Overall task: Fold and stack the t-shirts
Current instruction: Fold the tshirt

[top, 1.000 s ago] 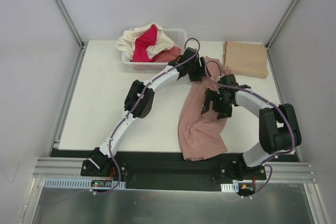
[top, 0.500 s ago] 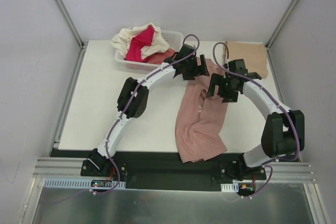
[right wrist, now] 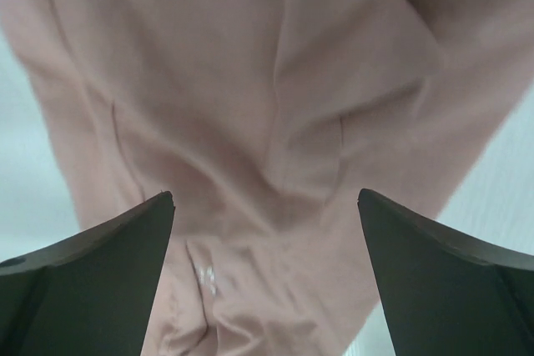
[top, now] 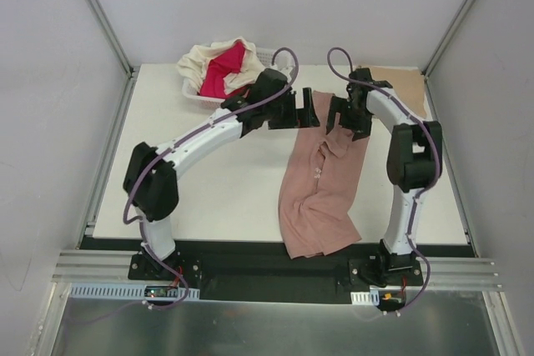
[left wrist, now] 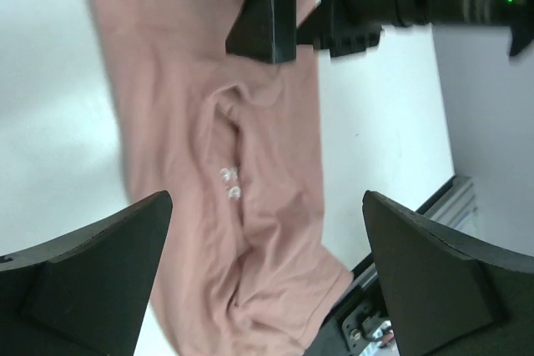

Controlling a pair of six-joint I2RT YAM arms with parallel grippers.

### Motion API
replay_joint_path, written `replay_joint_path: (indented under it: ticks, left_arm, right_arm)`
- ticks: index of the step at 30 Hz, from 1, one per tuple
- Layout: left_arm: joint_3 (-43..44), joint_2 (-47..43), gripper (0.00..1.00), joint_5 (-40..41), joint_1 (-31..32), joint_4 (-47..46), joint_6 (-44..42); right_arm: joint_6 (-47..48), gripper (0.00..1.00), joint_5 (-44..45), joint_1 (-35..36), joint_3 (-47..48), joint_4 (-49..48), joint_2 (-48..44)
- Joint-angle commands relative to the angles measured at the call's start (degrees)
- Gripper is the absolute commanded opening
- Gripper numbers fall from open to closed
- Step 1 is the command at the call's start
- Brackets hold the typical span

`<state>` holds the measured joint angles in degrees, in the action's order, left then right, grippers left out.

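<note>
Your left gripper (top: 309,112) and right gripper (top: 335,118) hang wide and empty over the rumpled dusty-pink t-shirt (top: 321,198), whose near end overhangs the desk (top: 209,185), so a lopsided pull could slide it off.

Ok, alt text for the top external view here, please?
A crumpled dusty-pink t-shirt lies lengthwise on the white table, its near end past the front edge. The left arm and right arm reach over its far end, jaws open and empty. A white basket of tees sits back left, a folded tan t-shirt back right.
</note>
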<state>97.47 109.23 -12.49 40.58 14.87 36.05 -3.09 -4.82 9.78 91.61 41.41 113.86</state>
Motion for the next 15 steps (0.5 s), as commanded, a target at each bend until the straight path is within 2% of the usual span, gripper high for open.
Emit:
replay_joint_path:
  ticks: [1,5,9,13,15]
  left_arm:
    - [-13.8,-12.4,0.99,9.0,0.6,-0.2,-2.8]
    - [-24.8,-23.4,0.99,14.3,-0.1,-0.2,-2.2]
    - [-34.0,-29.2,0.99,16.4,-1.7,-0.2,-0.4]
    - [-37.7,-31.8,0.99,15.7,-3.0,-0.3,0.8]
    - [-38.9,-32.3,0.99,15.7,-3.3,-0.2,0.8]
  right_arm:
    - [2.7,0.97,0.7,0.5,10.7,6.5,9.7]
    - [5.8,0.97,1.7,1.7,19.1,11.0,16.6]
    - [9.8,0.97,-0.7,4.0,29.1,14.2,22.2]
    - [12.2,0.97,-3.0,5.2,39.7,16.6,29.6]
    - [12.6,0.97,-2.7,5.1,42.0,15.0,31.1]
